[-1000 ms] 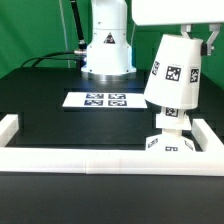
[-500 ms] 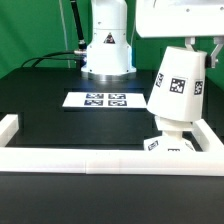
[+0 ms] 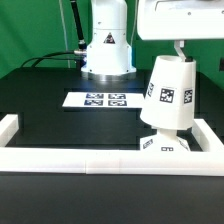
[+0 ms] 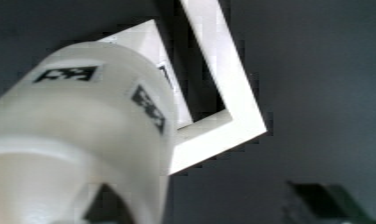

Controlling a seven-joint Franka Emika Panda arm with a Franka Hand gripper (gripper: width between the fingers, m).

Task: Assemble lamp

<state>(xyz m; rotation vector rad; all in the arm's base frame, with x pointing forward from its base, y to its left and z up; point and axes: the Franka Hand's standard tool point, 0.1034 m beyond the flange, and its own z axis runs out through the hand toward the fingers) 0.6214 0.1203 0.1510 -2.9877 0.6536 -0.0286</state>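
Observation:
The white tapered shade (image 3: pixel 168 92) with black-and-white tags stands slightly tilted on the low square base (image 3: pixel 165 144) at the exterior view's right, near the table's corner. The bulb is hidden under the shade. My gripper (image 3: pixel 180 48) is just above the shade's narrow top, with one finger touching it. In the wrist view the shade (image 4: pixel 78 130) fills one side. My gripper (image 4: pixel 217 205) has its two dark fingers partly apart, one against the shade and the other over bare table. The jaws are open.
The white rim (image 3: pixel 100 165) borders the black table in front and at both sides; its corner (image 4: pixel 211 60) lies right beside the lamp. The marker board (image 3: pixel 104 100) lies mid-table. The arm's white pedestal (image 3: pixel 107 50) stands at the back.
The shade has come lower onto the base and swung toward the exterior view's left, from a stronger lean to nearly upright. The gripper followed it down.

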